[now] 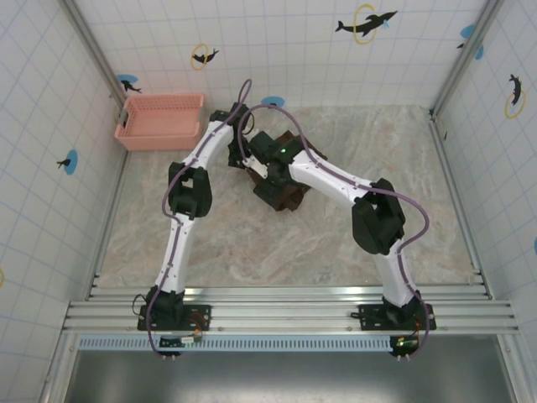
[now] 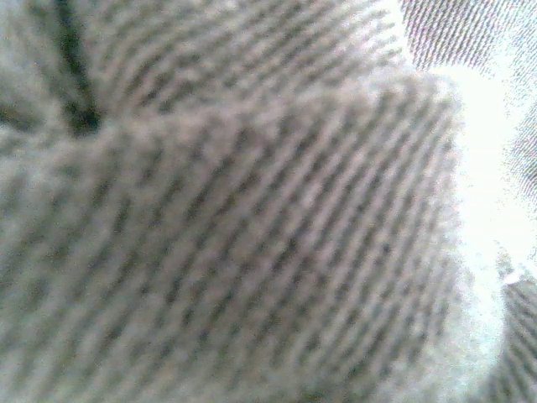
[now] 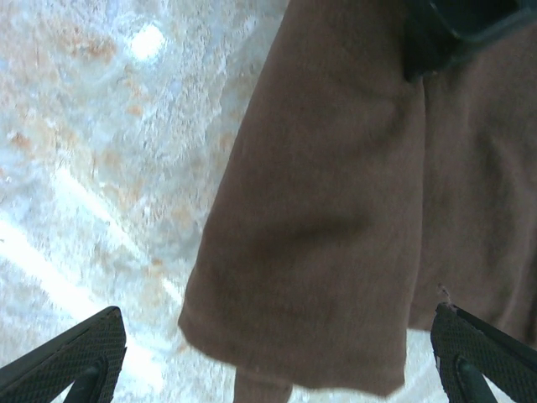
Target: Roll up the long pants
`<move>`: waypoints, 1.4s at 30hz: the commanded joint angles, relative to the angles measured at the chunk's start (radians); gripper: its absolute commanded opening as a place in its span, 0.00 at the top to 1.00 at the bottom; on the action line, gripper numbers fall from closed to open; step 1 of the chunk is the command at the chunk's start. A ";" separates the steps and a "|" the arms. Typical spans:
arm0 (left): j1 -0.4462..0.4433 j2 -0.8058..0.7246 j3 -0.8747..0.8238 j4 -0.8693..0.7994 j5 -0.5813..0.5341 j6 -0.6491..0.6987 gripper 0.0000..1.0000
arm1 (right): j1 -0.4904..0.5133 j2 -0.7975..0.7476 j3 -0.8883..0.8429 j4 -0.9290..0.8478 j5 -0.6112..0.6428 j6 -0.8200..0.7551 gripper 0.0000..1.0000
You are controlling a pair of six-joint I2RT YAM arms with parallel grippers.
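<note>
Right gripper hung with fingers apart over a hem of the long pants, bunched on the table toward its far edge. We judged them soft, light and floppy, best pinched at that hem. Up close, the left wrist view gave us the ribbed weave, but we could not tell the left gripper's state.

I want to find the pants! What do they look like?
Look at the marbled table, toward its far middle, where the two white arms meet. The long pants are the bunched dark brown cloth under them. They are the only cloth; the pink basket sits far left.
</note>
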 commanded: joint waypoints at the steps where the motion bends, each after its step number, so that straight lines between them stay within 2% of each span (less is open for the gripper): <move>1: -0.001 0.058 -0.015 -0.020 0.004 -0.003 0.03 | 0.010 0.062 0.037 -0.027 -0.013 0.015 0.03; 10: 0.000 0.053 -0.031 -0.019 0.012 -0.008 0.03 | 0.019 0.159 0.047 -0.018 0.052 0.035 0.03; 19: 0.011 0.031 -0.071 -0.015 0.038 -0.001 0.03 | 0.002 0.226 0.007 0.001 0.251 -0.029 0.00; 22: 0.016 0.018 -0.087 -0.016 0.047 0.000 0.03 | -0.020 0.236 -0.011 0.015 0.259 -0.062 0.11; 24: 0.018 0.009 -0.097 -0.015 0.052 -0.002 0.03 | -0.043 0.238 -0.008 0.015 0.203 -0.088 0.31; 26: 0.026 -0.008 -0.098 -0.020 0.052 -0.003 0.03 | -0.062 0.235 -0.006 0.016 0.145 -0.104 0.42; 29: 0.046 -0.043 -0.093 -0.026 0.049 -0.007 0.03 | -0.099 0.214 -0.003 0.014 -0.034 -0.112 0.55; 32: 0.068 -0.089 -0.078 -0.025 0.025 -0.006 0.02 | -0.152 0.177 -0.014 0.021 -0.279 -0.089 0.57; 37: 0.087 -0.153 -0.081 -0.020 0.020 -0.003 0.03 | -0.251 0.123 -0.091 0.122 -0.732 0.041 0.56; 42: 0.087 -0.229 -0.130 -0.005 -0.016 -0.006 0.03 | -0.307 0.107 -0.191 0.279 -0.952 0.225 0.56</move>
